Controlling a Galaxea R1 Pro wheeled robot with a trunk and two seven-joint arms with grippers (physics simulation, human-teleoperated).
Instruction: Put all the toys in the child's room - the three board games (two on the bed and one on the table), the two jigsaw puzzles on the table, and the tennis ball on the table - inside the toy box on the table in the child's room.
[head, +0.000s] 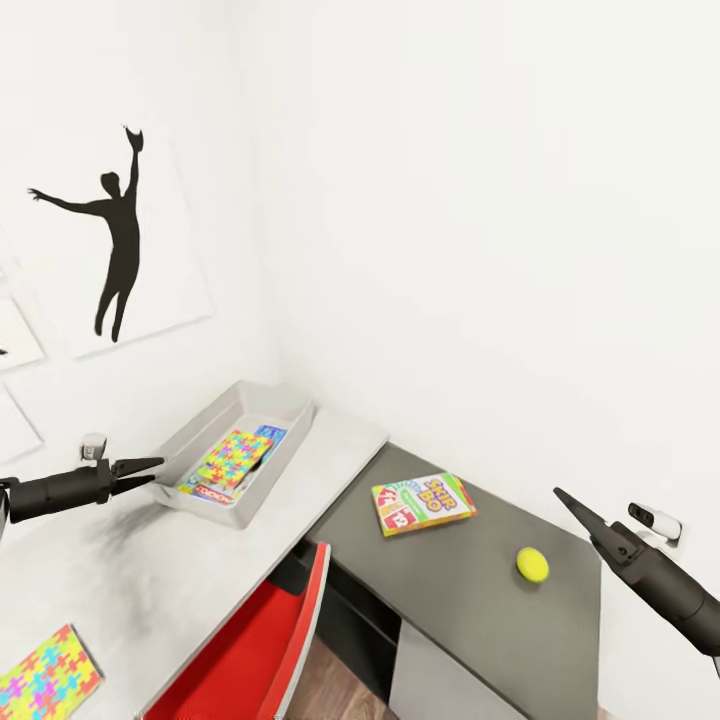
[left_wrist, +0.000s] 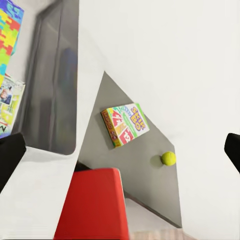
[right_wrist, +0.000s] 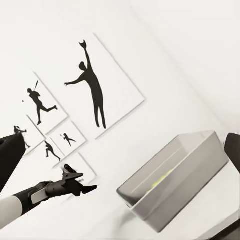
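Toy box (head: 290, 412) just beside the open, empty left tool (head: 143, 472).

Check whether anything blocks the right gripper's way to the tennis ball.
Nothing visible does. The tennis ball lies alone on the dark-grey side unit, with bare surface between it and the right gripper. The board game lies off to the side, apart from the ball.

The board game (head: 423, 503) lying on the dark-grey side unit (head: 480, 590) carries big purple letters that look like "SKIP BO", with red number cards printed beside them, too small to read. Print on the board under the puzzle in the toy box (head: 240, 400) is illegible.
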